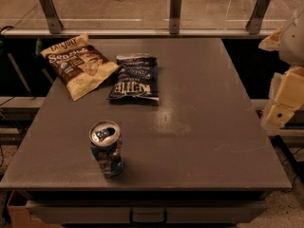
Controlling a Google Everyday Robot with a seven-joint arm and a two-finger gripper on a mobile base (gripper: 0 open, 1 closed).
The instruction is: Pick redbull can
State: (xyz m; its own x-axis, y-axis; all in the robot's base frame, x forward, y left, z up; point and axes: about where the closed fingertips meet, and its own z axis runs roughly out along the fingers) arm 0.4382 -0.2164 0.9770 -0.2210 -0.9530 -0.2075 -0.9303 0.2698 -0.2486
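At the right edge of the frame the pale, blocky gripper hangs beside the table, off its surface; it is open. The grey flat-topped table carries the slim blue-and-silver redbull can, upright at lower left. A tan chip bag and a dark blue chip bag lie flat at upper left.
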